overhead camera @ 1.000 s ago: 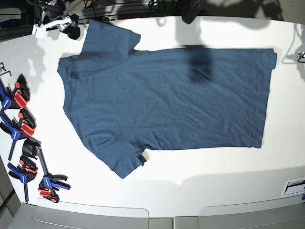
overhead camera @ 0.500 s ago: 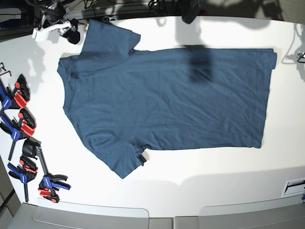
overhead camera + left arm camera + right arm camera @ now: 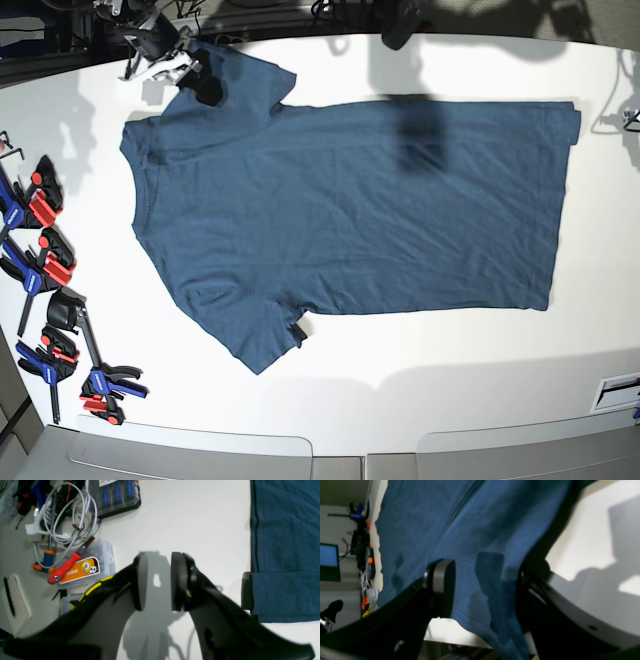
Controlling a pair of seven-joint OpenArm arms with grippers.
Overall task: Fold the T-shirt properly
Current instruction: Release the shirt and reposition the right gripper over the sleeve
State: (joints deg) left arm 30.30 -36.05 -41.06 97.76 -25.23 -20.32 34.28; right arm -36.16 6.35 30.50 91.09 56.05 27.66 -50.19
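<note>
Right gripper [image 3: 480, 587], jaws apart, astride the flat T-shirt's [image 3: 350, 210] sleeve edge.

A white table [image 3: 420, 385] carries the dark teal-blue T-shirt [image 3: 350, 215], spread flat with its collar toward the clamps. Several blue and red clamps [image 3: 50, 300] lie along one edge of the table.

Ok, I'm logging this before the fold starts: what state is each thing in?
T-shirt: spread flat on the table, unfolded, slightly wrinkled.
Right gripper: open, over a sleeve edge, nothing held.
Left gripper: open, empty, over bare table beside the shirt's hem.
Clamps: lying at the table edge, apart from the shirt.
</note>
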